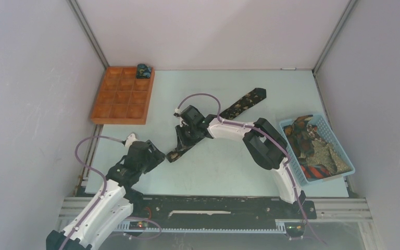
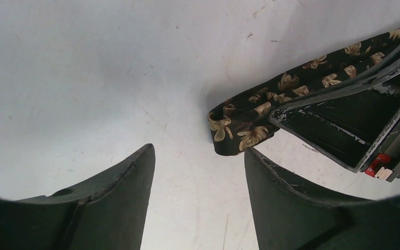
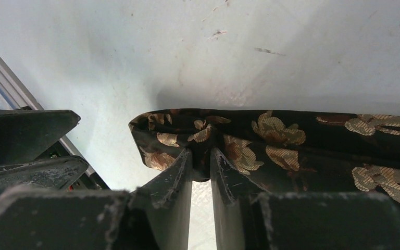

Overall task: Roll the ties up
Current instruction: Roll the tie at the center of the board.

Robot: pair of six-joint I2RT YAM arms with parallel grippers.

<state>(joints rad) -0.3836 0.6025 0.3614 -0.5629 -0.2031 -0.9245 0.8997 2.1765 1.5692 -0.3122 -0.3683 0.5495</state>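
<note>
The right claw (image 3: 200, 156) is pinched shut on the tip of the black leaf-pattern tie (image 3: 291, 138) — the rest runs off sideways from its fingers, long and straight. The left claw (image 2: 199, 151) stands wide and empty, with that same tip just ahead of it, slightly to the right.

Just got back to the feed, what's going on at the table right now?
The right gripper is pinching the black leaf-pattern tie close to its near end. The tie lies flat and diagonal on the table, not yet rolled. The left gripper is open and empty, hovering just beside that same end. One rolled tie sits in a far corner compartment of the tray, and more ties are piled in the basket.
</note>
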